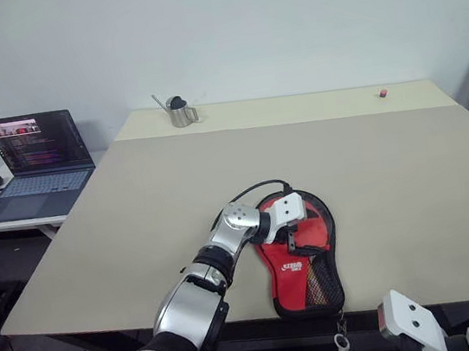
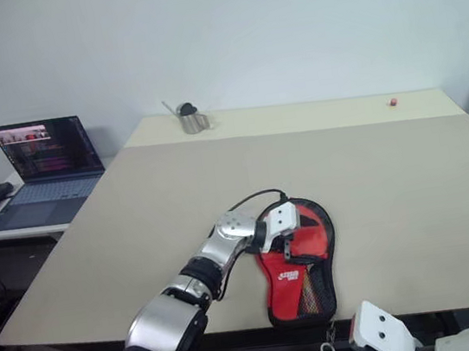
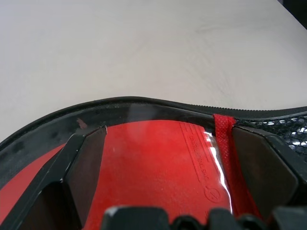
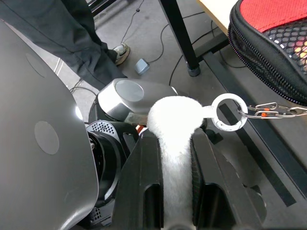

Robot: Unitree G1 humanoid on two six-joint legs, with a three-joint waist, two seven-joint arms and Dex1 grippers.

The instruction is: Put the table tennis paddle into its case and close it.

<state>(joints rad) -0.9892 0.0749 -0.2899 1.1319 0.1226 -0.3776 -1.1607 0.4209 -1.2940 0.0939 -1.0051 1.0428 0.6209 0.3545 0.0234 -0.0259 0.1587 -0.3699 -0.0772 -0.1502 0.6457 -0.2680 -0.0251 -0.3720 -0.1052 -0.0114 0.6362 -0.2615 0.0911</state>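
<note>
Case [image 1: 303, 257], red side up with the paddle's red rubber [image 3: 153, 167] showing inside, lies at the tabletop's [image 1: 136, 224] near edge under the spread-fingered left tool [image 1: 291, 239], while the right tool [image 4: 175, 158], clamped on the pom-pom [image 4: 173, 120], could drag it off the edge if pulled hard

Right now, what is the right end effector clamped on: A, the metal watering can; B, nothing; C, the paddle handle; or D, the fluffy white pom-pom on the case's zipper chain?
D: the right end effector is shut on the white pom-pom, whose ring and chain lead to the case at the table edge.
</note>
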